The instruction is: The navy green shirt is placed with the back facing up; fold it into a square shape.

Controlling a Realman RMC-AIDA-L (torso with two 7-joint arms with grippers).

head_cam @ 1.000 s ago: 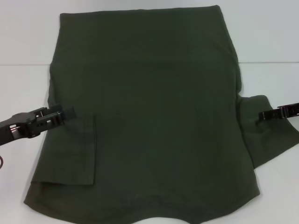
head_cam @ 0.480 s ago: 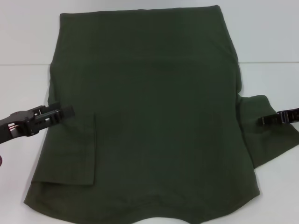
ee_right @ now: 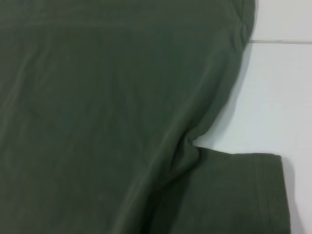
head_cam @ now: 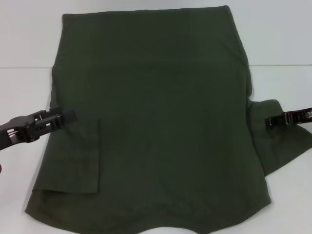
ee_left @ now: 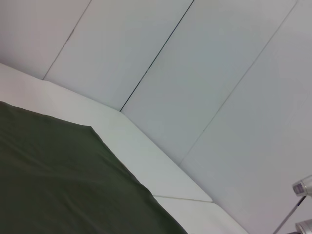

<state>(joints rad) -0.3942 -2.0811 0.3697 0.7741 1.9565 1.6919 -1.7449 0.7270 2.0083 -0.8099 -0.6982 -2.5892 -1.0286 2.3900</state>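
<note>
Left gripper at mid-left of the head view, tips over the shirt's left edge, fingers apart with nothing visibly pinched. Navy green shirt fills the centre of the frame, plain back up, flat on the white table; its left sleeve is folded inward at lower left, its right sleeve spread out at mid-right. A seam line in the table runs across the upper part of the frame. Right gripper at mid-right edge, tips over the right sleeve, open or closed: cannot tell. Left wrist view shows pale wall panels with dark joints behind the table.
</note>
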